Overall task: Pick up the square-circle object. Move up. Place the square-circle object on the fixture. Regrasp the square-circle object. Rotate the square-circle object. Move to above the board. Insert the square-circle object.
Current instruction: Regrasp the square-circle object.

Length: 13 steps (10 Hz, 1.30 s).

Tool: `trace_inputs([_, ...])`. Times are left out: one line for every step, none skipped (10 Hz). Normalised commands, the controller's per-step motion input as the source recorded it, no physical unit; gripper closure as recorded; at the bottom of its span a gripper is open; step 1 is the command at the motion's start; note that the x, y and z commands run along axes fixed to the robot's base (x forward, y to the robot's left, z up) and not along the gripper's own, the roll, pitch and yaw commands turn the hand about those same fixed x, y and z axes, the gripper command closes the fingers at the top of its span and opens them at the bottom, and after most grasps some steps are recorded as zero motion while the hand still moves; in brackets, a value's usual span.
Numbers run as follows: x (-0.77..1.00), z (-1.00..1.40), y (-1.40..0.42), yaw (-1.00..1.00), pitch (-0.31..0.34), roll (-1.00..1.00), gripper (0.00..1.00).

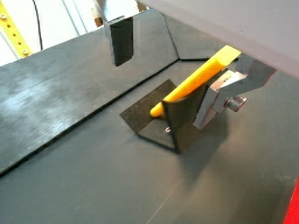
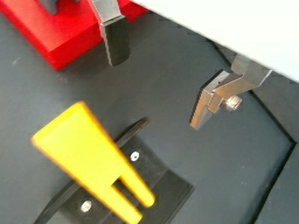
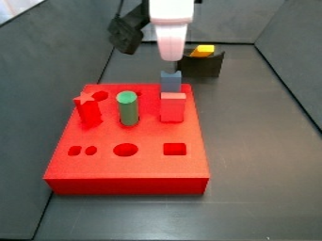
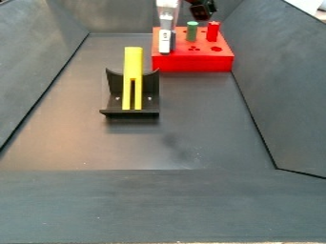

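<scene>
The gripper (image 2: 163, 66) is seen in both wrist views with its jaws spread apart and nothing held between the silver fingers (image 1: 219, 98). In a side view the gripper (image 4: 167, 21) hangs over the near edge of the board (image 4: 193, 55), well apart from the rod. The square-circle object (image 4: 132, 78) is laid on the fixture (image 4: 130, 103), leaning at a tilt across the dark upright bracket, as is shown in a wrist view (image 1: 193, 81). The fixture is placed towards the middle of the dark desk (image 4: 192, 133). On the board (image 3: 126, 146), a green cylinder (image 3: 126, 107) and a red square peg (image 3: 174, 105) are stood upright beside the shaped holes.
</scene>
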Motion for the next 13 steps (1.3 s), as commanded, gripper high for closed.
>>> trace_inputs([1.0, -0.01, -0.02, 0.07, 0.165, 0.06, 0.0])
trace_inputs([1.0, -0.01, -0.02, 0.07, 0.163, 0.04, 0.0])
trace_inputs([1.0, -0.01, -0.02, 0.07, 0.165, 0.04, 0.0])
trace_inputs([1.0, -0.01, -0.03, 0.06, 0.169, 0.03, 0.0])
trace_inputs([0.91, -0.01, -0.02, 0.06, 0.176, 0.02, 0.0])
trace_inputs([0.79, 0.0, -0.02, 0.06, 0.185, 0.02, 0.0])
trace_inputs([0.74, 0.0, -0.02, 0.06, 0.189, 0.02, 0.0])
trace_inputs([0.64, 0.0, -0.02, 0.07, 0.194, 0.01, 0.0])
trace_inputs([0.59, 0.0, -0.02, 0.07, 0.199, 0.01, 0.0])
trace_inputs([0.5, 0.0, -0.02, 0.07, 0.209, 0.01, 0.0])
trace_inputs([0.41, 0.0, -0.02, 0.07, 0.218, 0.01, 0.0])
trace_inputs([0.35, 0.0, -0.02, 0.07, 0.224, 0.01, 0.0])
trace_inputs([0.3, 0.0, -0.02, 0.08, 0.228, 0.0, 0.0])
